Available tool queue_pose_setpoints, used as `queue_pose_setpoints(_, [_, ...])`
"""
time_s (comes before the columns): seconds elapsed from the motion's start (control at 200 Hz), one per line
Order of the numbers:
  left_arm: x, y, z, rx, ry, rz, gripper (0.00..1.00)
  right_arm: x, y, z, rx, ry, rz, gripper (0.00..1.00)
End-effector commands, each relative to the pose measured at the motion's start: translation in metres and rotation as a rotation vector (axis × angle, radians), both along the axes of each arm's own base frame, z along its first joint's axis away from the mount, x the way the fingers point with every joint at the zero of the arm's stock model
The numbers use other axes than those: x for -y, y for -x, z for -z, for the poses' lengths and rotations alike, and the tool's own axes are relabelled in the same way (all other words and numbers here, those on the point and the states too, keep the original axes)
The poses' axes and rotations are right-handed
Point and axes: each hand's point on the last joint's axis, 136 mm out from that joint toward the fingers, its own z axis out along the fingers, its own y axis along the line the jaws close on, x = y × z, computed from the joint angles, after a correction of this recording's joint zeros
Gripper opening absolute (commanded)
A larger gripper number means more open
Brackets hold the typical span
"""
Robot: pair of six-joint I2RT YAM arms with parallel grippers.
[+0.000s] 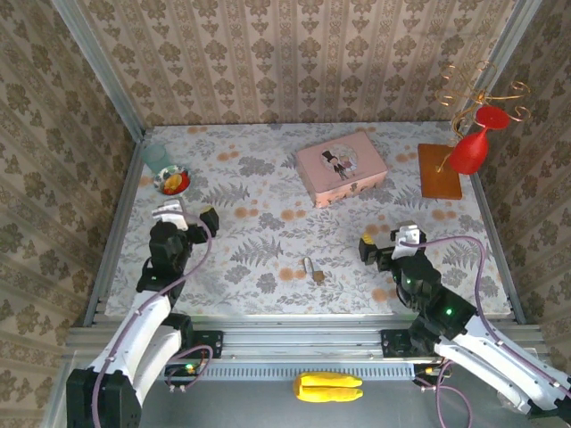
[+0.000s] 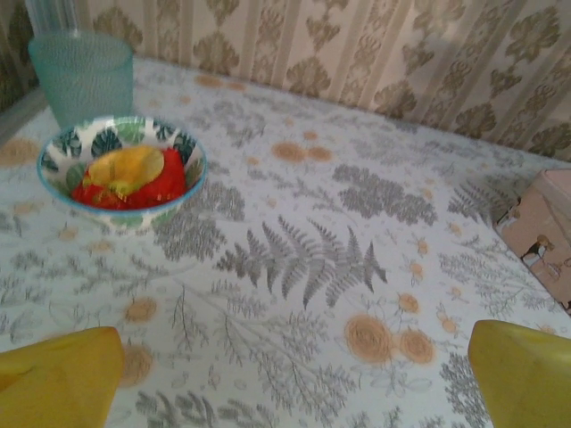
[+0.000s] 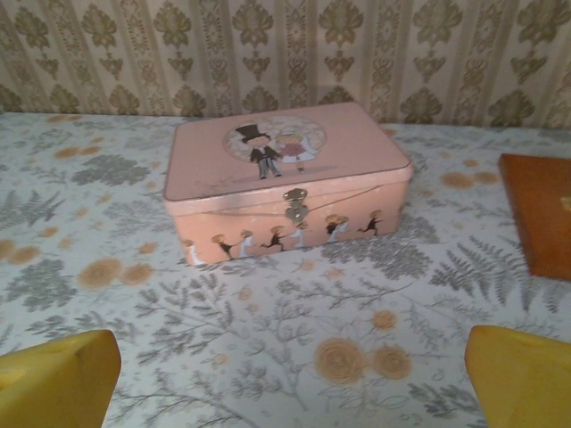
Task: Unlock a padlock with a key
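The tiny padlock [image 1: 313,270], brass body with a silvery shackle, lies on the floral tablecloth near the front edge, between the two arms. At this size I cannot pick out a key from it. My left gripper [image 1: 189,215] hovers well to its left, open, with nothing between its yellow fingers [image 2: 58,379]. My right gripper [image 1: 387,239] sits to the padlock's right, also open and holding nothing. Its yellow fingers [image 3: 517,374] point at the pink tin [image 3: 285,183].
The pink tin [image 1: 341,171] with a cartoon couple stands at the back middle. A patterned bowl of red and yellow pieces [image 2: 122,169] and a teal cup [image 2: 82,73] sit at the back left. A wooden board [image 1: 439,171] with a red goblet [image 1: 471,147] is at the back right.
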Motion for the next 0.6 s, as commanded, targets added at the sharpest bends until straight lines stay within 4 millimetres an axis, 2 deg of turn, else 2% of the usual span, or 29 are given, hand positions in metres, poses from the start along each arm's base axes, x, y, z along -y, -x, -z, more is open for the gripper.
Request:
queue_pose_setpoints(0.0, [-0.007, -0.001, -0.021, 0.208, -0.088, -0.013, 1.0, 0.018, -0.008, -0.016, 0.084, 0.108, 0.096, 1.0])
queue_pose_setpoints(0.09, [-0.02, 0.003, -0.019, 0.276, -0.133, -0.082, 1.0, 0.021, -0.016, -0.009, 0.074, 0.211, 0.112, 1.0])
queue_pose_setpoints(0.195, [-0.02, -0.006, -0.009, 0.203, -0.206, -0.062, 1.0, 0.025, -0.026, 0.0, 0.065, 0.268, 0.125, 1.0])
queue_pose_setpoints(0.35, [-0.015, -0.018, -0.004, 0.161, -0.338, -0.007, 1.0, 0.039, -0.041, 0.018, 0.018, 0.269, 0.172, 1.0])
queue_pose_setpoints(0.44, [-0.024, -0.024, 0.006, 0.138, -0.392, -0.043, 1.0, 0.046, -0.048, 0.026, 0.002, 0.241, 0.195, 1.0])
queue_pose_setpoints(0.595, [-0.027, -0.037, 0.028, 0.102, -0.484, -0.034, 1.0, 0.047, -0.056, 0.033, -0.014, 0.23, 0.186, 1.0])
